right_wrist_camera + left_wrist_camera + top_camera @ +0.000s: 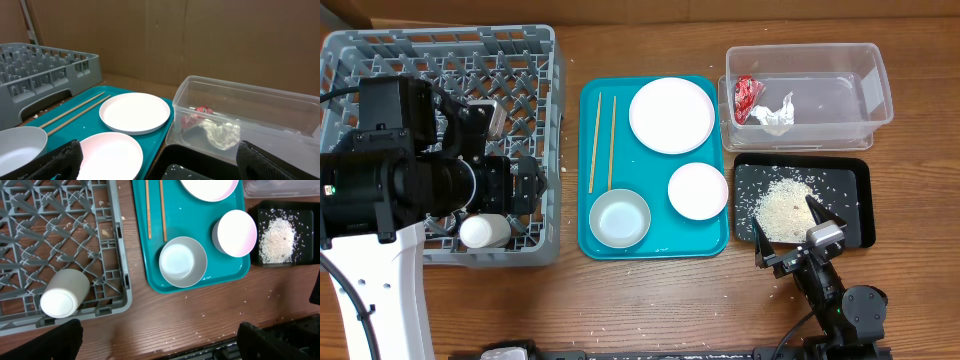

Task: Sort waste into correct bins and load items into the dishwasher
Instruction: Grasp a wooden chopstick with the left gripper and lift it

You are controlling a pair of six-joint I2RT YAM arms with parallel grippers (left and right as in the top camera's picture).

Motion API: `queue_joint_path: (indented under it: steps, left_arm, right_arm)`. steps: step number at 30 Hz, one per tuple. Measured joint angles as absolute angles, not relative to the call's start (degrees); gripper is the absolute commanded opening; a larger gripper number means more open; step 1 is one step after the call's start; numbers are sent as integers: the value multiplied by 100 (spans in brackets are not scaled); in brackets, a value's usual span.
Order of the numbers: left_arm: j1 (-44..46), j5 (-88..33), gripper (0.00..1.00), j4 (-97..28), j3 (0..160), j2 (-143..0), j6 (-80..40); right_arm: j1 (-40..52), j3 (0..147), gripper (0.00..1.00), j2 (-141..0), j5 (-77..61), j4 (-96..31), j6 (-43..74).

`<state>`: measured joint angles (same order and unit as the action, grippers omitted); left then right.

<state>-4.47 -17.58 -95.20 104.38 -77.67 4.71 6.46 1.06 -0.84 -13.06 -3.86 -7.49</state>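
While left gripper [160,339] and right gripper [157,161] both gape empty, grey bowl [619,219], plate [671,115], dish [697,190] and chopsticks [601,142] lie on teal tray [660,242]. Risk: thin chopsticks may slip the pinch or drop through the dish rack [535,60] lattice.

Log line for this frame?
cup in rack, on side | wrapper, tissue in clear tub | rice mostly in black tray | plate, dish, bowl, chopsticks on teal tray | left gripper open | right gripper open

We see a teal tray [640,170] in the middle of a brown wooden table [650,300]. At the far side of the table stands a brown cardboard wall [200,35].
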Motion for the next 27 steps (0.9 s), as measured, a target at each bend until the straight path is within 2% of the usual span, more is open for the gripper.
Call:
queue_joint_path:
  steps: [6,10,14,20,24,25,27]
  left_arm:
    - [-447,-1844,100,-8801,10438,-7771,419]
    - [-416,-2342,100,-8307,10438,-7778,-71]
    - [119,-2740,100,-7747,10438,-7942,-379]
    - [1874,-1229,100,-7463,10440,-9072,-1046]
    - [2453,-357,100,-7207,10436,-10134,-1328]
    - [2495,-167,99,-7179,10433,-10357,-1474]
    - [2464,121,88,-7032,10427,-10838,-1850]
  right_arm:
    - [648,106,100,-84,-1306,-388,-751]
    - [646,106,100,-84,-1306,-384,-749]
    - [646,106,100,-84,-1308,-384,-751]
    - [646,106,100,-84,-1308,-386,-751]
    - [646,106,100,-84,-1306,-384,-751]
    - [646,106,100,-84,-1306,-386,-753]
    - [648,106,100,-84,-1308,-384,-751]
